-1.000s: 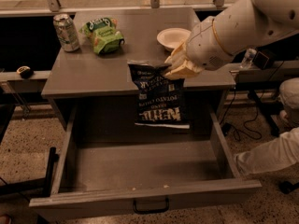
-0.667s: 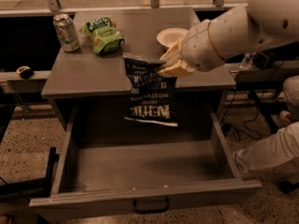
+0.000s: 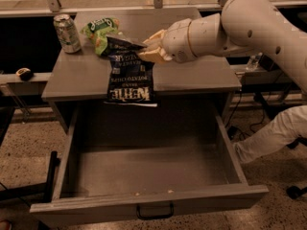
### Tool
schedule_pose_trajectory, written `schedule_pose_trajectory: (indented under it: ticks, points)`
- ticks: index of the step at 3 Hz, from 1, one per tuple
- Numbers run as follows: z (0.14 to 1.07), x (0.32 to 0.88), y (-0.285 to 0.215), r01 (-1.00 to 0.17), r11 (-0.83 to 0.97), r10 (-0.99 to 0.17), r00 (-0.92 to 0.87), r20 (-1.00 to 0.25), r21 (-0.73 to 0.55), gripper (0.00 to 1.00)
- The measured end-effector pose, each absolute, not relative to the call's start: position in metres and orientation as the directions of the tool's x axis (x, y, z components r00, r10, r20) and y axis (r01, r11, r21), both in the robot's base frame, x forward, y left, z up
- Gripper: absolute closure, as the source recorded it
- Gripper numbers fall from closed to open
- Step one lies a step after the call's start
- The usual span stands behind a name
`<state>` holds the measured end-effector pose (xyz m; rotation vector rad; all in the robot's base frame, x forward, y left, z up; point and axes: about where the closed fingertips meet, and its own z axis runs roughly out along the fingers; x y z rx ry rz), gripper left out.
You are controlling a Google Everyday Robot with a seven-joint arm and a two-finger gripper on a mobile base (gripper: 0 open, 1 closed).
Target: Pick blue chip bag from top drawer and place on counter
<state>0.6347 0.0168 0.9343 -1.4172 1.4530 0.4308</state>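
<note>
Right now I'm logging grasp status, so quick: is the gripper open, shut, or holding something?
Gripper: shut on the blue chip bag, pinching its top edge above the counter.

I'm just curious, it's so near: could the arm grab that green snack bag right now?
Probably not yet. The pincer, over the counter just beside the green snack bag, is shut on the blue chip bag; it would likely have to drop that first.

Dim, warm light from above; the gripper (image 3: 152,53) clamping the blue chip bag (image 3: 129,78) over the table (image 3: 192,76) looks palest.
</note>
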Motion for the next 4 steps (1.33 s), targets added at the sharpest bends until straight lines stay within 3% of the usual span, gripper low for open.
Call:
schedule_pose_trajectory:
  ticks: [1,3,4]
  points:
    - [0.925,0.654,0.016,-0.872,0.373,-0.479,0.110,-0.871,-0.316,1.00]
    - [0.916,0.702,-0.002,-0.817,0.522,-0.509,-0.067,-0.858,-0.246,1.00]
    - [0.916,0.727,-0.008,-0.824,0.512,-0.543,-0.092,-0.834,-0.243,0.81]
